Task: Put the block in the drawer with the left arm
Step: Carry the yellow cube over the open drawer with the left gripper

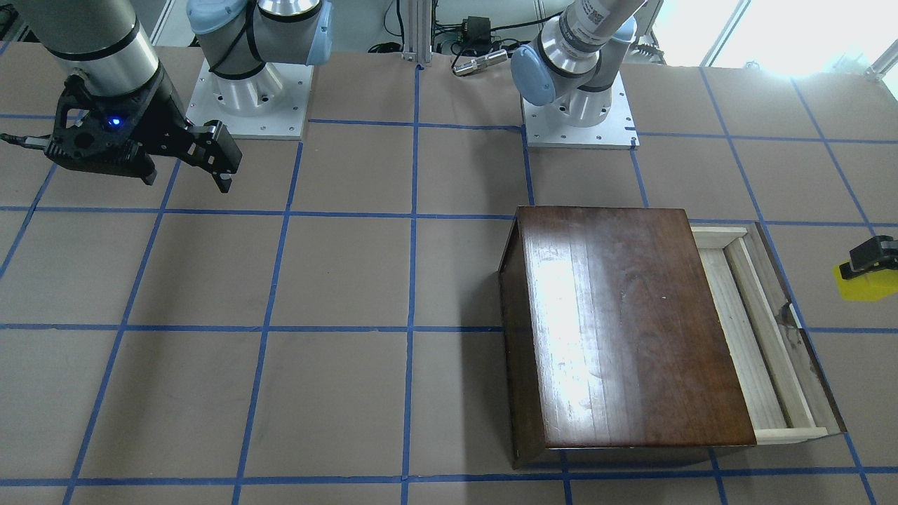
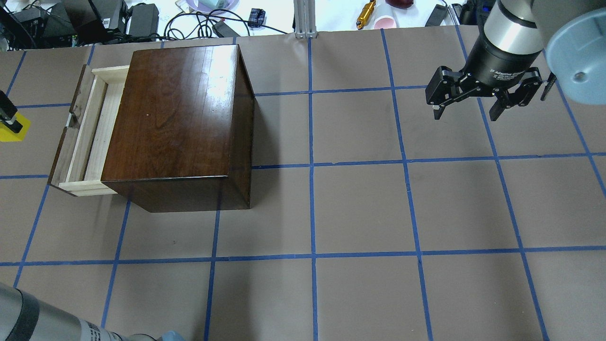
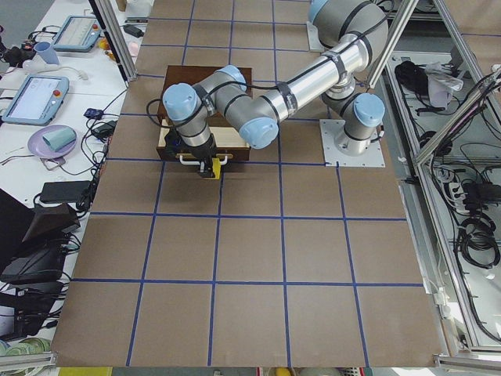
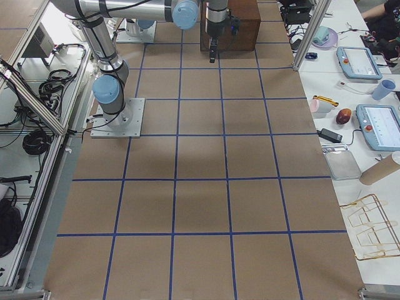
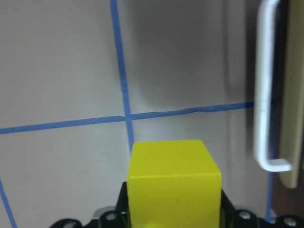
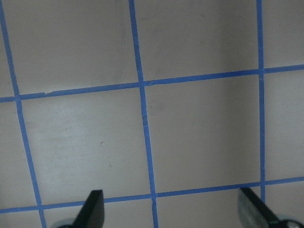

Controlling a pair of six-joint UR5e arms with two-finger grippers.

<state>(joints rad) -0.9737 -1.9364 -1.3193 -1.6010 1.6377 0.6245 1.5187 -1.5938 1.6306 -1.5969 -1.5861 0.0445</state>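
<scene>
carrying step. pinching the block [image 1: 866, 286] in the left end effector [image 1: 873, 256], over the tabletop [image 1: 351, 280], just outside the open drawer [image 1: 733, 337]. next, probably: clearing its dark front wall, centring over the pale floor, then releasing. holding the right end effector [image 2: 466, 112] spread and empty, well apart.

Left claw [image 1: 873, 258] and block [image 1: 864, 286] get chopped off by the frame edge in the front and overhead views. On the wrist cam the block hides the fingers, the handle [image 5: 262, 95] is blurry, and most of the drawer [image 2: 92, 128] is tucked inside the cabinet [image 2: 180, 118].
</scene>
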